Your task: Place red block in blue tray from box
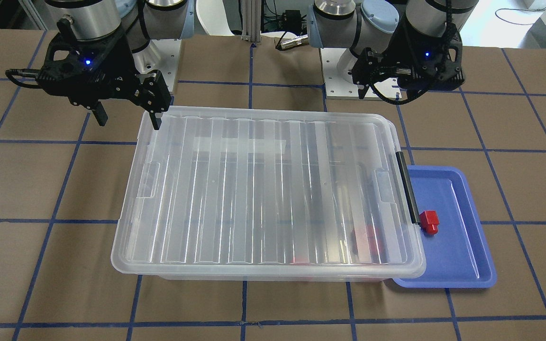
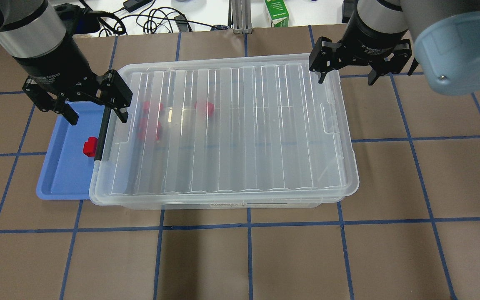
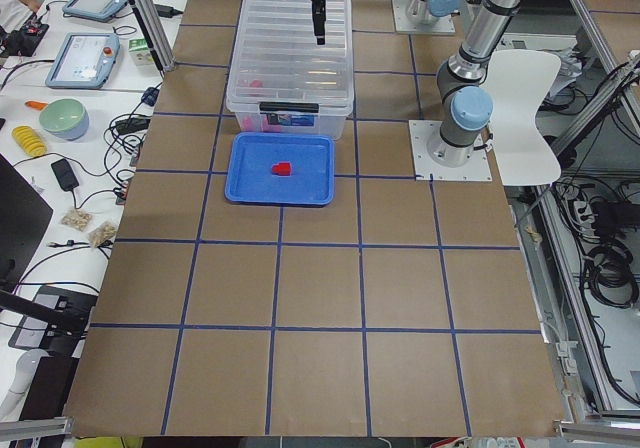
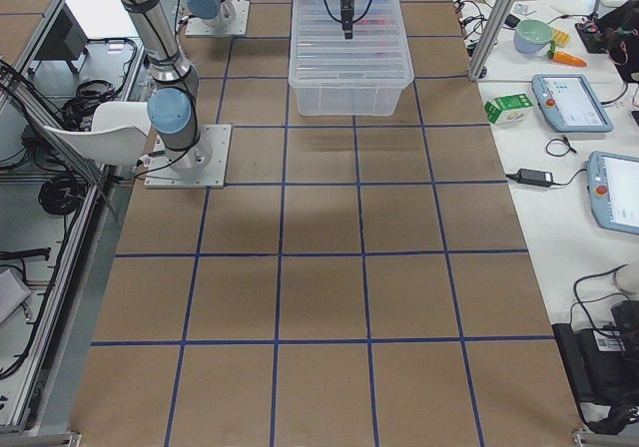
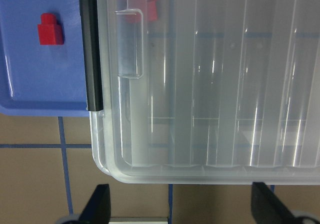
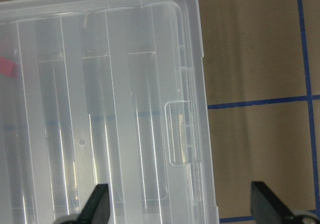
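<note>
One red block [image 1: 429,222] lies in the blue tray [image 1: 462,255], which sits against the latch end of the box [image 1: 268,189]. The box lid is on, with its black bar latch [image 2: 102,129] beside the tray. Several more red blocks [image 2: 150,127] show blurred through the lid. My left gripper [image 2: 95,114] is open and empty, above the tray's edge and the box's latch-end corner. My right gripper [image 2: 346,77] is open and empty over the box's opposite far corner. The left wrist view shows the block [image 5: 50,29], the tray [image 5: 30,89] and the latch [image 5: 91,49].
Brown table with a blue tape grid. A green carton [image 2: 276,12] and cables lie beyond the table's far edge. A white chair [image 3: 525,98] stands by the left arm's base. Tablets and a bowl [image 3: 62,118] sit on the side bench.
</note>
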Tool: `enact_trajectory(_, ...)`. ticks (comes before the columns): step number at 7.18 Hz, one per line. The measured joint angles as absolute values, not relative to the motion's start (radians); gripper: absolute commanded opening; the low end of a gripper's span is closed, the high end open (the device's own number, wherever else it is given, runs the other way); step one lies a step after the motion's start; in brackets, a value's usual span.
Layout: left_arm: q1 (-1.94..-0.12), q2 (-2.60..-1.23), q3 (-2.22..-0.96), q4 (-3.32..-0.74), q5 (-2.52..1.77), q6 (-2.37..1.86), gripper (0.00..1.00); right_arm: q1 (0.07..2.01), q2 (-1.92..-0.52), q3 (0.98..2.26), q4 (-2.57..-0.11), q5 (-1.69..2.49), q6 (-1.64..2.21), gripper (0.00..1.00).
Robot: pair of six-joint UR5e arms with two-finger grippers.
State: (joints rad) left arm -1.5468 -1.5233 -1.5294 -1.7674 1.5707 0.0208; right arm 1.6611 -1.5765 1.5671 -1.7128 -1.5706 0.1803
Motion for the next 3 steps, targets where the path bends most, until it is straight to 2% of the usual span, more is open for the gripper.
enact_trajectory(3, -1.549, -1.523, -1.531, -1.769, 1.572, 0.020, 1.00, 1.655, -1.562, 1.500, -1.659, -1.576, 0.183, 1.00)
